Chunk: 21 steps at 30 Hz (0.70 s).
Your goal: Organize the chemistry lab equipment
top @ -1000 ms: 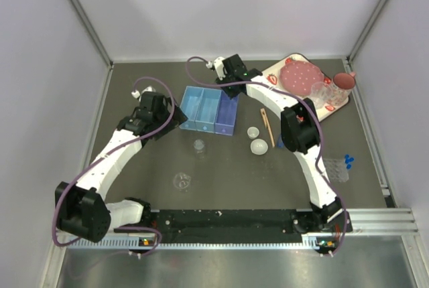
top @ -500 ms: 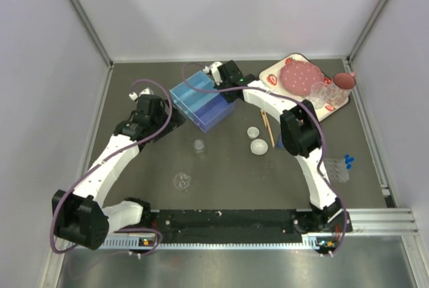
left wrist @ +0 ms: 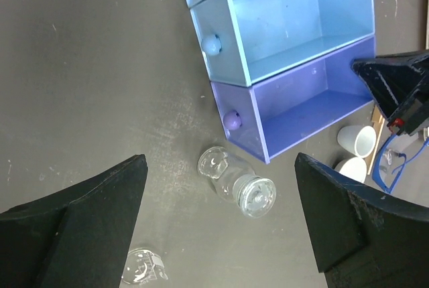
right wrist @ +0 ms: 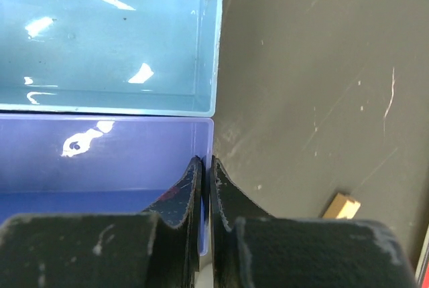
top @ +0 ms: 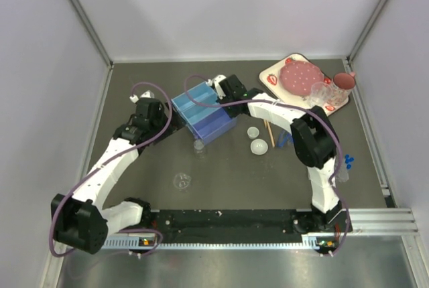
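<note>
A three-part bin (top: 203, 115), light blue and purple, sits skewed at mid-table. My right gripper (right wrist: 206, 164) is shut on the purple compartment's (right wrist: 100, 161) side wall, one finger inside and one outside. My left gripper (left wrist: 218, 234) hangs open above a small clear bottle (left wrist: 236, 182) standing just in front of the bin; nothing is between its fingers. A clear round dish (top: 181, 181) lies nearer the arms. Two small white cups (top: 259, 146) and thin wooden tongs (top: 268, 130) lie right of the bin. Small blue pieces (top: 349, 161) sit at the far right.
A white strawberry-print tray (top: 335, 104) with a pink plate (top: 299, 76) and glasses stands at the back right. Grey walls close in the table at the back and both sides. The right arm's links reach over the table's right half.
The right gripper has closed on the bin's wall, and the bin has turned and slid toward the front left. The left arm has pulled back slightly, still open.
</note>
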Each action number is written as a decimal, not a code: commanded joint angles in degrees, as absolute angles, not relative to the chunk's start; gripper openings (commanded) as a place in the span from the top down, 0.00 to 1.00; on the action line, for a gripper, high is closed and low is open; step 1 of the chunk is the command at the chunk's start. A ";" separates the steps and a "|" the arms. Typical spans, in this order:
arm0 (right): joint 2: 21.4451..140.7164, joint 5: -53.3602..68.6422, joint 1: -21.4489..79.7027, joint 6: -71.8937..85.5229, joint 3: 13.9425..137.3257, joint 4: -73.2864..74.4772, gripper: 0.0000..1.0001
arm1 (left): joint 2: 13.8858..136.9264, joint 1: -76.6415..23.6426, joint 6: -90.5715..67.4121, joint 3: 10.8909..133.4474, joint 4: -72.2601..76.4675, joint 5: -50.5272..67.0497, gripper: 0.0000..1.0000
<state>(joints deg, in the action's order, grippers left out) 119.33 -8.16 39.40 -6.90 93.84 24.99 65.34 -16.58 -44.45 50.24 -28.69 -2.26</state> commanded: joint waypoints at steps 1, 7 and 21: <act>115.23 -11.60 40.25 -7.73 87.81 29.00 1.00 | 62.67 -16.26 -42.10 50.62 -27.51 -0.35 0.03; 112.59 -11.69 40.25 -6.86 83.94 29.09 1.00 | 61.00 -16.26 -41.05 51.33 -29.71 1.76 0.04; 106.44 -9.85 44.20 -1.94 72.78 26.98 1.00 | 57.22 -16.26 -40.25 50.45 -31.11 2.72 0.04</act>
<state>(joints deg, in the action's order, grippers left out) 107.90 -11.29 41.60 -2.74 77.14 21.15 58.76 -16.58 -41.21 50.24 -31.35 1.89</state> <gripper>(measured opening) 0.019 0.959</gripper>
